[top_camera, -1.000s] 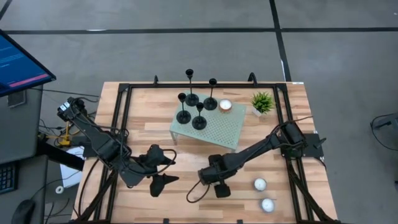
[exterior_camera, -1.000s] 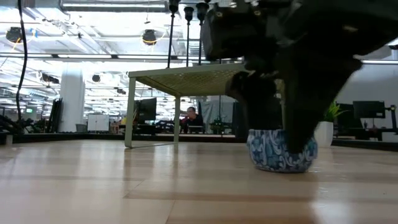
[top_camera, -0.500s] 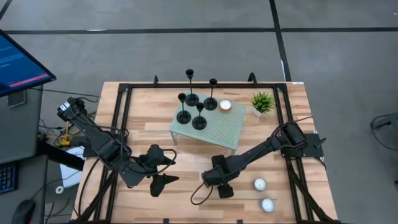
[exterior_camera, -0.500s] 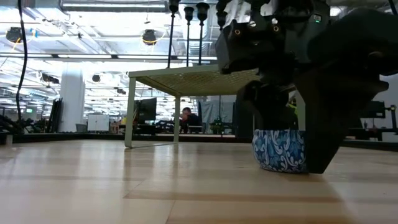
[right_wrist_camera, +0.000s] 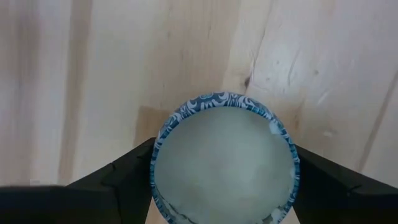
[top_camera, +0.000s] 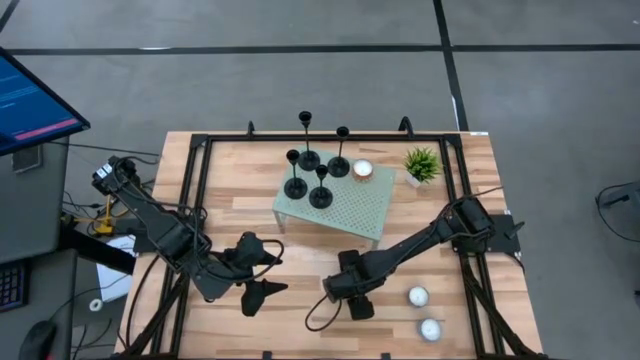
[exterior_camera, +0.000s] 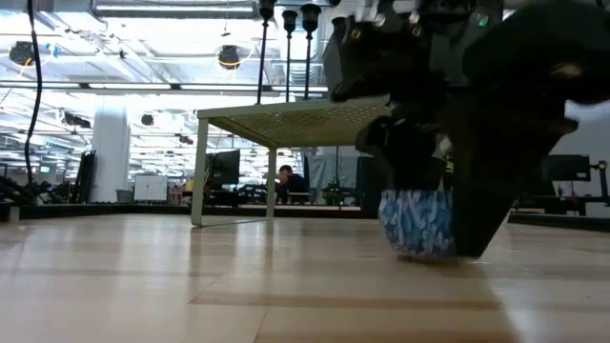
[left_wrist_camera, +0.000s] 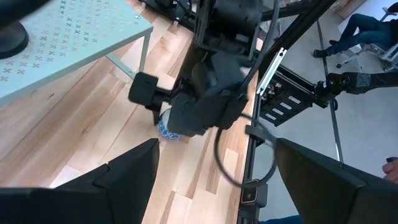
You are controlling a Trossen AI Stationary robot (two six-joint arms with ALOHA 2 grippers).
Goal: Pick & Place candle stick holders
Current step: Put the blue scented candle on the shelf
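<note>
Several black candle stick holders (top_camera: 320,190) stand on their disc bases on a pale green perforated stand (top_camera: 350,210) at mid-table; in the low view their stems (exterior_camera: 288,57) rise above the stand's top. My right gripper (top_camera: 350,288) points down over a small blue-and-white patterned cup (right_wrist_camera: 224,162), shut on it, near the table's front; the cup (exterior_camera: 416,224) is just off the wood. My left gripper (top_camera: 262,290) hangs open and empty above the near left of the table. My right gripper comes from above, pointing down, with one finger (right_wrist_camera: 134,171) on each side of the cup's outer wall (right_wrist_camera: 163,140) near the rim. The cup is pinched between the two fingers. It is upright with its bottom (exterior_camera: 419,253) just off the table.
A tealight in a holder (top_camera: 362,170) sits on the stand's far right corner. A small green potted plant (top_camera: 422,165) stands at the far right. Two white tealights (top_camera: 417,296) (top_camera: 430,329) lie near the front right. A black frame (top_camera: 200,180) runs along the table's edges.
My right gripper has drawn its fingers in onto the cup's sides, shifting only slightly above it. The cup has just begun to rise from the table. My left arm has kept still.
</note>
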